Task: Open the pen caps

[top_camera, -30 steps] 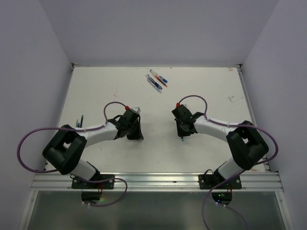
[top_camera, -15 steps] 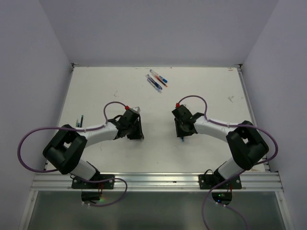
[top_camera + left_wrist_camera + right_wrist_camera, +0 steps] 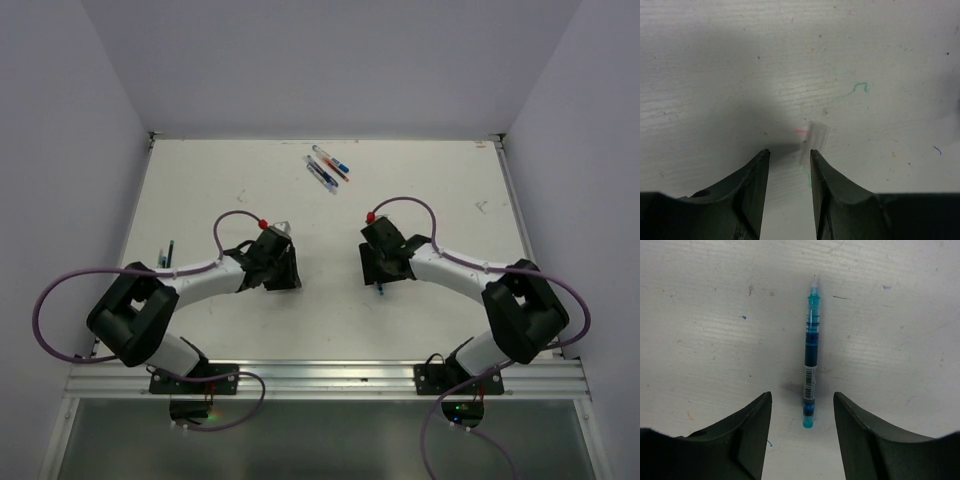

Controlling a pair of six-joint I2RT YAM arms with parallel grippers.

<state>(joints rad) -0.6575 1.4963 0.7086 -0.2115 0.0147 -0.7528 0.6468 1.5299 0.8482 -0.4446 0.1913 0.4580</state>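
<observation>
In the right wrist view a teal-blue pen [image 3: 810, 365] lies uncapped on the table, its bare tip pointing away. My right gripper [image 3: 802, 396] stands open around its near end and touches nothing. From above, only the pen's blue end [image 3: 380, 291] shows under the right gripper [image 3: 378, 279]. A small clear pen cap [image 3: 817, 139], blurred, sits just past the right fingertip of my left gripper [image 3: 789, 152]. That gripper is open with nothing between its fingers. In the top view the left gripper [image 3: 284, 278] hangs low over the table, left of centre.
Four capped pens [image 3: 327, 167] with blue and red ends lie together at the far middle of the table. Another thin pen [image 3: 168, 252] rests near the left edge. Grey walls [image 3: 90, 150] close in the white table [image 3: 440, 180] on three sides.
Both grippers have gone from shut to open. The pen now lies loose under the right gripper and the clear cap loose beside the left fingers. The arms have barely shifted.
</observation>
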